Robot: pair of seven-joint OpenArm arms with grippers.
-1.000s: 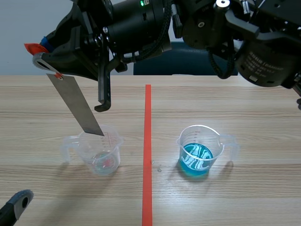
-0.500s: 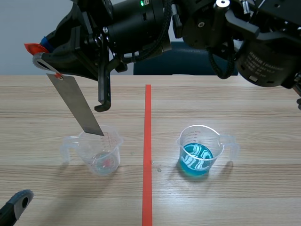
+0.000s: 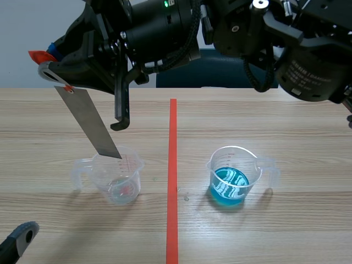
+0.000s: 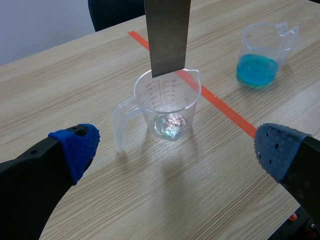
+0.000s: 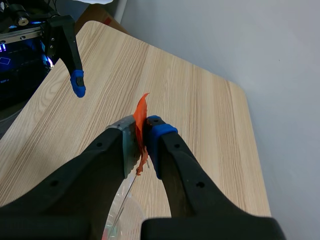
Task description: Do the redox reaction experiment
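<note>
Strip pinched in R gripper — tip maybe inside clear beaker.

Matt grey metal strip, clear glossy plastic cup, matt wood-grain table

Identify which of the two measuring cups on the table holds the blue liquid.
The right cup holds blue liquid. The left cup, beneath the hanging metal strip, is clear and looks nearly empty.
</note>
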